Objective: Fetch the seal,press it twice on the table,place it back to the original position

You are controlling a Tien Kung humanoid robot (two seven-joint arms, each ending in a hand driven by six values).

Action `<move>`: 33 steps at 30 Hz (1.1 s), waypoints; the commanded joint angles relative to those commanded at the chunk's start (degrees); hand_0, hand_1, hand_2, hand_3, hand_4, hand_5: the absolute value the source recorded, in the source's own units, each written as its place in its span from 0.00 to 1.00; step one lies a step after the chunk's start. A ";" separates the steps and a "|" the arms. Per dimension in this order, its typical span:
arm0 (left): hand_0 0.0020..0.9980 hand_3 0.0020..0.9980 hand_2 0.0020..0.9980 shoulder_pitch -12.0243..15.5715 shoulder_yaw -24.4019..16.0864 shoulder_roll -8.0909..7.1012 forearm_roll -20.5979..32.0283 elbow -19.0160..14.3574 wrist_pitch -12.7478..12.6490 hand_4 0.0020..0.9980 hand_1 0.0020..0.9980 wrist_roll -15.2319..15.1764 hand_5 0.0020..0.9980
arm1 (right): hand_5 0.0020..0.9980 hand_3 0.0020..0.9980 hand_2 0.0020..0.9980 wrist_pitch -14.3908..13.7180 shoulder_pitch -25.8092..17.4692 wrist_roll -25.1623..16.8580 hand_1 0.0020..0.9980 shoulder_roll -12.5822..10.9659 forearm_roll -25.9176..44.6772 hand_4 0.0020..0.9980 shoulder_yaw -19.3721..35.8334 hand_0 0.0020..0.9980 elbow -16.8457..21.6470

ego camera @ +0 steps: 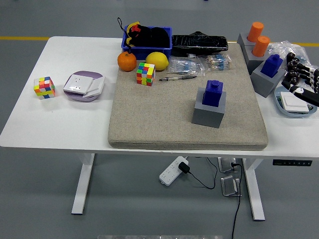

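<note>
While the blue block-shaped seal point(215, 93) sits upright in its grey square holder point(209, 109) on the beige felt mat point(184, 109), the right robot hand shows at the right edge, its fingers partly open.

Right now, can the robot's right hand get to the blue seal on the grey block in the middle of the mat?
Probably yes: the blue seal on its grey block stands alone on the mat, nothing blocking its right side.
</note>
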State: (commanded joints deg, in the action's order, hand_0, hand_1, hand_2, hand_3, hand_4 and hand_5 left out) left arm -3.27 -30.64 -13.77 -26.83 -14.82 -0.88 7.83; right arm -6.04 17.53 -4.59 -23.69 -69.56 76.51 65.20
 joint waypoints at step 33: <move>0.72 0.72 0.68 -0.55 -0.93 0.10 -0.25 -0.06 -0.31 0.64 0.69 0.00 0.24 | 0.27 0.80 0.80 -0.09 -0.26 1.44 0.83 0.68 0.26 0.88 1.24 0.90 0.82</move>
State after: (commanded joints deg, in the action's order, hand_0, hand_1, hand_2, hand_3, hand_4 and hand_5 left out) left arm -3.82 -31.57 -13.67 -27.08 -14.88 -1.19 7.83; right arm -6.13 17.27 -3.15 -23.01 -69.30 77.75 66.02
